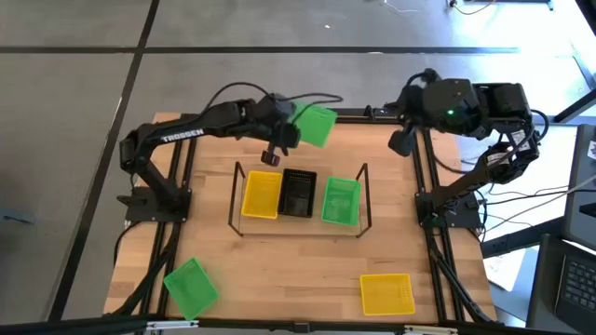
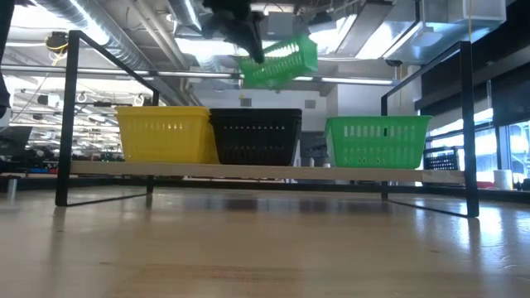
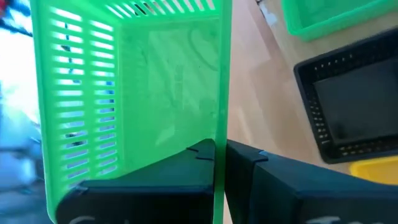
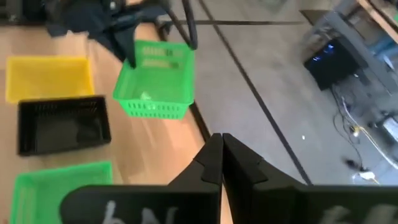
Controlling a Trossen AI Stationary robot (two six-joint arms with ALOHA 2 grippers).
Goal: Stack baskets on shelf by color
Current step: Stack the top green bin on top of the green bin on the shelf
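Note:
On the shelf (image 1: 300, 226) stand a yellow basket (image 1: 261, 194), a black basket (image 1: 299, 193) and a green basket (image 1: 341, 201), side by side on their bottoms. My left gripper (image 1: 295, 131) holds a second green basket (image 1: 317, 125) high over the table's far side, behind the shelf; the low view shows that basket (image 2: 280, 60) above the black one. My right gripper (image 1: 402, 140) hangs shut and empty above the table's far right corner. Loose on the table lie another green basket (image 1: 193, 287) near left and a yellow one (image 1: 386, 293) near right. My left gripper pinches one side wall (image 3: 219, 134) of the green basket, one finger (image 3: 180, 165) inside the basket and the other finger (image 3: 261, 168) outside. The basket is lifted clear of table and shelf and hangs tilted beyond the fingers.
Black wire frames (image 2: 73, 116) stand at both short ends of the shelf. Cables and equipment (image 1: 521, 158) lie beyond the table's right edge. Bare wood shows in front of the shelf, between the two loose baskets.

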